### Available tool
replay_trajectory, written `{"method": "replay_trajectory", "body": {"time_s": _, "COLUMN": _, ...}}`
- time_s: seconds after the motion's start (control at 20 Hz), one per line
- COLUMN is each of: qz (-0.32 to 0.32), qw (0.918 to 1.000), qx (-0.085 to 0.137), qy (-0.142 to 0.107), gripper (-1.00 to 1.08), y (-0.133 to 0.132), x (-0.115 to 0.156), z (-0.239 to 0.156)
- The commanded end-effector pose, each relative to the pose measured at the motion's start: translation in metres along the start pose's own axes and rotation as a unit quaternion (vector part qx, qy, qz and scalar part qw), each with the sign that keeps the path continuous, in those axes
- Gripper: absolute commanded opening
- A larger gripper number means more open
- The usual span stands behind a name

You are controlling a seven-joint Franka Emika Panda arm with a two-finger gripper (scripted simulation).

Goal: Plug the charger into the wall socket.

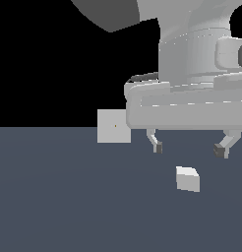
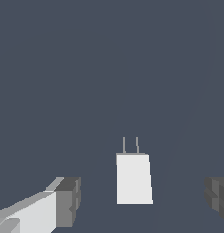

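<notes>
**A:** How do you reckon the charger (image 1: 187, 178) will handle?

**B:** It looks like a small, rigid white block, so my guess is light and stiff, nothing that gives under pressure. The faces are plain and smooth, so it could slip if it is pinched near an edge. The wrist view shows two thin prongs (image 2: 130, 145) sticking out of one end; those look like the delicate part, and I would keep the fingers off them.

**A:** Where would you take hold?

**B:** Across the two long flat sides of the body, around mid-length, leaving the pronged end free to point at the wall socket (image 1: 113, 126).

**A:** And where does it lie now?

**B:** Flat on the dark tabletop (image 1: 69, 197), on its own, touching nothing else. In the exterior view it sits below the hand (image 1: 189, 148), roughly under the gap between the two fingers, with clear air between it and the fingertips (image 1: 158, 146). The wrist view agrees: the block lies between the two dark pads (image 2: 69, 200), closer to one than the other but not touching either.

**A:** The hand itself?

**B:** Spread wide and empty, jaws well apart, holding nothing.

**A:** And the socket?

**B:** Upright, farther back, off toward the exterior view's left of the charger and well apart from it. Its small dark dot faces the camera.
</notes>
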State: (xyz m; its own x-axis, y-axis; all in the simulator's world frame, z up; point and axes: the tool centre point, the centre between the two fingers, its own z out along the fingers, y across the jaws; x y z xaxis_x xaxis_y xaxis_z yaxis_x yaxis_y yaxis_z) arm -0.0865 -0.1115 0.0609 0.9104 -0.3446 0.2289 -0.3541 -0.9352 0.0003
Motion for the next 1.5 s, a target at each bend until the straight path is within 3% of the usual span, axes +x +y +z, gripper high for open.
{"method": "replay_trajectory", "body": {"time_s": 0.0, "qz": 0.000, "qw": 1.0000, "qx": 0.000, "qy": 0.000, "gripper": 1.00, "y": 0.000, "x": -0.001, "z": 0.003}}
{"method": "replay_trajectory", "body": {"time_s": 0.8, "qz": 0.000, "qw": 1.0000, "qx": 0.001, "qy": 0.000, "gripper": 1.00, "y": 0.000, "x": -0.012, "z": 0.048}}
{"method": "replay_trajectory", "body": {"time_s": 0.85, "qz": 0.000, "qw": 1.0000, "qx": 0.001, "qy": 0.000, "gripper": -1.00, "y": 0.000, "x": -0.012, "z": 0.048}}
{"method": "replay_trajectory", "body": {"time_s": 1.45, "qz": -0.001, "qw": 1.0000, "qx": 0.001, "qy": 0.000, "gripper": -1.00, "y": -0.002, "x": -0.011, "z": 0.047}}
